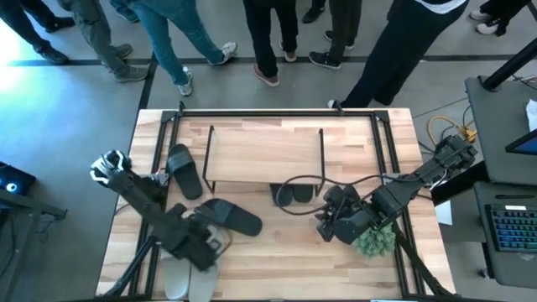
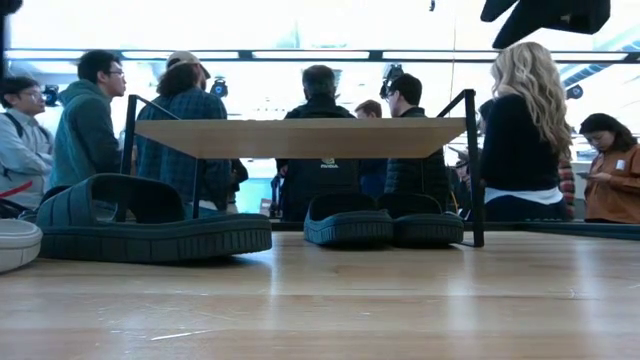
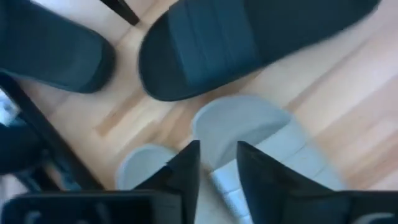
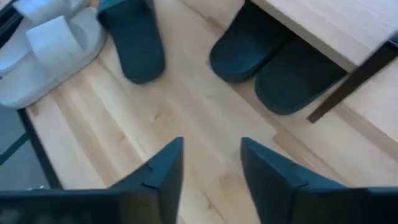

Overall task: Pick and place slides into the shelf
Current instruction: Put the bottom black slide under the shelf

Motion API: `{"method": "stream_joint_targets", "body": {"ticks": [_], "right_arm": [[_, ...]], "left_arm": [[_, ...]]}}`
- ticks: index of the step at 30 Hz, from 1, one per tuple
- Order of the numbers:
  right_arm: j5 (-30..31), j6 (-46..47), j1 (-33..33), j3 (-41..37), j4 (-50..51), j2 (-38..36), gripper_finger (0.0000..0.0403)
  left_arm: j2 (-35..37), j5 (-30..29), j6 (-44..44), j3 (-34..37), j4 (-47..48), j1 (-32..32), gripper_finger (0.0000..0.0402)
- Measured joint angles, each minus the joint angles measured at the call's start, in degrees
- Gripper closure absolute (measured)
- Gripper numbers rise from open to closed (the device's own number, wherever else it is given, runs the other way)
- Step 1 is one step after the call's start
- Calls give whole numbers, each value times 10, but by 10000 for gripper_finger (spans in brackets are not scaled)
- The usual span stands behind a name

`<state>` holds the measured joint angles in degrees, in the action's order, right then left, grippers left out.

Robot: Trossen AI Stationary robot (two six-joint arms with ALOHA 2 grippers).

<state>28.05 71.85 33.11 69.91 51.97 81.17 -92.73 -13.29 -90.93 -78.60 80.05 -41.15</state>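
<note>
**Two black slides under the shelf, both claws apart and empty**

I see the shelf (image 1: 264,151) standing at the middle of the surface (image 1: 285,260), its light top board on thin black legs. Two black slides (image 1: 293,195) sit side by side under its near edge, heels outward; in the low view they show beneath the board toward its right leg.

My right claw (image 4: 211,163) hovers just in front of that pair, over bare wood. Its fingers stand apart with nothing between them. Off to its side lie a third black slide (image 4: 132,40) and the pale pair (image 4: 53,43).

My left claw (image 3: 217,163) hangs over a grey slide (image 3: 261,140), fingers parted with a narrow gap. I cannot tell whether their tips touch the slide's upper face; they do not grip it. A second grey slide (image 3: 140,165) lies just beside that one. Just beyond the claw lies a black slide (image 1: 233,217), and farther off, beside the shelf's left leg, another black slide (image 1: 184,170).

People (image 2: 320,140) stand past the far edge of the surface.
</note>
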Motion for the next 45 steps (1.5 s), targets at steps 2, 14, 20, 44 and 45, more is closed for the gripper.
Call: {"method": "stream_joint_targets", "body": {"ticks": [2, 14, 20, 44, 45], "right_arm": [[-4, 17, 0, 0, 14, 0, 217], [-58, 135, 52, 0, 107, -1, 159], [-58, 148, 64, 0, 108, -1, 161], [-55, 130, 64, 0, 109, -1, 165], [-55, 130, 64, 0, 110, -1, 165]], "left_arm": [[-24, 9, -3, -21, -1, 23, 280], [-153, 11, 15, -103, 0, 94, 239], [-193, -7, -3, -101, 7, 98, 239], [-237, -62, -16, -115, 42, 108, 392], [-237, -63, -14, -118, 36, 108, 395]]}}
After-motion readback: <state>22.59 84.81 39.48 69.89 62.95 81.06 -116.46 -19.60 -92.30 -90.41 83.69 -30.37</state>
